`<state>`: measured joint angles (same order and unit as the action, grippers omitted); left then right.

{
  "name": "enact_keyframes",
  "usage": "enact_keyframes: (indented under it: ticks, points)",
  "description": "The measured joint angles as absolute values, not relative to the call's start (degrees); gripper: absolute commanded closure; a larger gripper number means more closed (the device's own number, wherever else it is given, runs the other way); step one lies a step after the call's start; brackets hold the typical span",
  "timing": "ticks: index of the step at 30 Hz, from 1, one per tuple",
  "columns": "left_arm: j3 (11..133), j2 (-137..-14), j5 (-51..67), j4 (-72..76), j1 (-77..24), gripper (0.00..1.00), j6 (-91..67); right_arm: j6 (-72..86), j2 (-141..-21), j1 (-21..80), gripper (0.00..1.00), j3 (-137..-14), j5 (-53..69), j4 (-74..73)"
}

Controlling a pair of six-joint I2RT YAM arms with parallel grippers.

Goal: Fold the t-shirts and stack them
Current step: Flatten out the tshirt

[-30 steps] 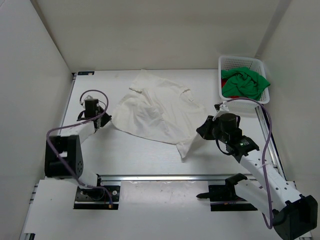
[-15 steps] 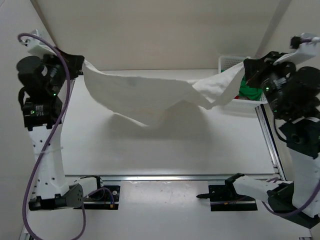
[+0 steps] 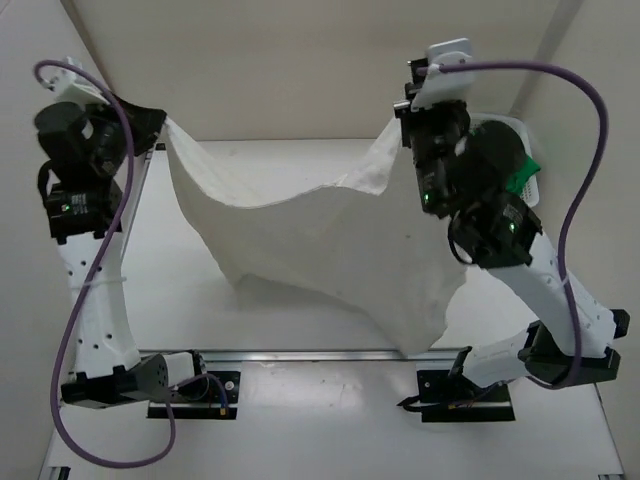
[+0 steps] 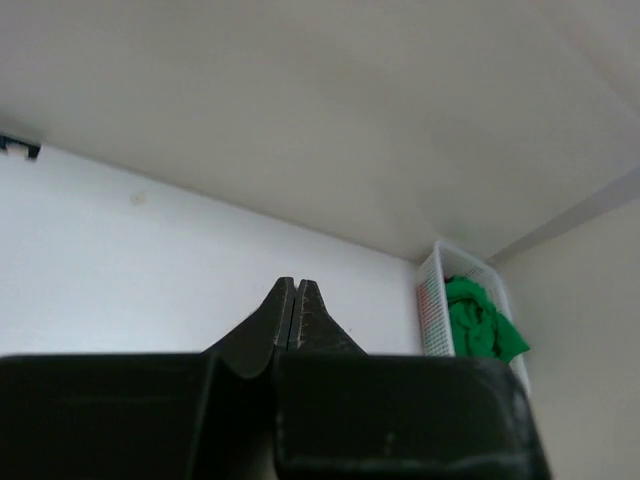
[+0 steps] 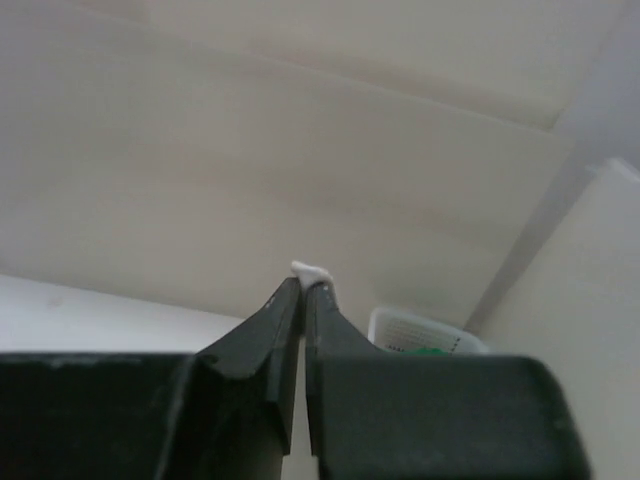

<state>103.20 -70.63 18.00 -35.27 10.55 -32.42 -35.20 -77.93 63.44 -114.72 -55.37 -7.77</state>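
Observation:
The white t-shirt [image 3: 320, 240] hangs in the air, stretched between my two raised grippers, with its lower edge drooping toward the near rail. My left gripper [image 3: 160, 122] is shut on its left corner; the left wrist view shows the jaws [image 4: 292, 290] closed, with the cloth hidden. My right gripper [image 3: 400, 130] is shut on the right corner, and a tuft of white cloth [image 5: 312, 270] sticks out past its tip [image 5: 303, 290]. The green t-shirt [image 4: 480, 320] lies bunched in the basket. The red t-shirt shows only as a faint tint through the mesh [image 4: 429, 300].
The white mesh basket [image 4: 440, 262] stands at the back right corner; in the top view my right arm covers most of it, with only some green cloth [image 3: 525, 175] showing. White walls enclose the table on three sides. The arm bases and a metal rail [image 3: 320, 355] run along the near edge.
The white shirt lay flat on the table; both grippers have taken it and lifted it. Since half a second ago my right gripper has swung left and the shirt hangs lower.

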Motion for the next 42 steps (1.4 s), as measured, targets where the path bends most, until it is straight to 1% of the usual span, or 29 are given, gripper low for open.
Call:
enact_keyframes:
  ticks: [1, 2, 4, 6, 8, 10, 12, 13, 14, 16, 18, 20, 22, 27, 30, 32, 35, 39, 42]
  points:
    - [101.2, -71.5, 17.2, -34.9, 9.7, 1.0, -32.4, -31.6, -78.5, 58.6, 1.0, -114.4, -52.2, -12.5]
    - [98.8, -72.2, 16.3, -34.2, 8.7, 1.0, -32.4, -26.6, -79.0, 51.3, 1.0, -113.9, -45.1, -17.4]
    - [93.3, -73.1, 14.4, -33.0, 6.5, 1.0, -32.3, -19.3, -79.3, 38.2, 1.0, -109.6, -34.3, -21.8]
    - [87.1, -73.2, 12.8, -31.4, 5.0, 1.0, -32.0, -13.6, -80.1, 28.4, 1.0, -104.2, -25.4, -25.0]
    - [81.2, -73.6, 11.3, -29.7, 3.4, 1.0, -31.9, -9.5, -82.6, 21.6, 1.0, -100.7, -16.3, -28.2]
    - [77.9, -75.5, 9.8, -28.7, 2.3, 1.0, -31.8, -6.5, -88.5, 16.9, 1.0, -101.9, -7.4, -31.2]
    - [79.6, -80.7, 8.1, -28.2, 1.7, 1.0, -31.3, -4.4, -97.8, 13.8, 1.0, -109.2, -1.3, -34.6]
    - [83.0, -84.8, 7.5, -29.3, 1.3, 1.0, -31.0, -3.7, -102.4, 12.7, 1.0, -114.3, 0.7, -35.8]
    - [88.6, -90.5, 6.9, -30.3, 1.2, 1.0, -30.8, -2.5, -108.9, 11.6, 1.0, -122.2, 3.3, -38.1]
    - [99.0, -99.3, 6.6, -31.4, 1.1, 1.0, -30.9, -0.1, -117.7, 10.0, 1.0, -133.1, 6.9, -37.3]
    - [108.4, -105.9, 6.7, -31.4, 1.4, 1.0, -31.5, 2.3, -120.0, 8.5, 1.0, -136.1, 9.7, -36.1]
    - [113.5, -107.7, 8.2, -31.3, 2.5, 1.0, -32.8, 4.2, -119.7, 7.0, 1.0, -137.9, 11.5, -34.9]
    - [116.9, -106.7, 10.4, -30.5, 5.0, 1.0, -34.9, 5.2, -118.1, 6.1, 1.0, -140.0, 12.4, -30.7]
    - [119.9, -100.2, 14.3, -24.5, 12.9, 1.0, -39.7, 7.0, -107.1, 3.9, 1.0, -141.4, 15.6, -22.0]
    - [120.3, -97.2, 15.7, -20.4, 15.5, 1.0, -42.0, 7.1, -99.9, 3.7, 1.0, -140.9, 16.9, -18.6]
    - [119.6, -95.6, 16.0, -18.6, 15.7, 1.0, -42.4, 5.7, -94.7, 3.9, 1.0, -137.0, 16.5, -17.3]
    - [113.5, -92.5, 16.2, -15.8, 15.4, 1.0, -42.5, 4.1, -86.4, 4.0, 1.0, -123.3, 15.2, -15.2]
    - [96.3, -85.7, 14.9, -13.6, 15.2, 1.0, -41.4, 2.8, -75.0, 4.8, 1.0, -97.1, 9.7, -13.4]
    - [81.8, -78.3, 9.2, -15.7, 13.0, 1.0, -38.3, 3.2, -70.2, 7.0, 1.0, -78.3, 4.6, -15.1]
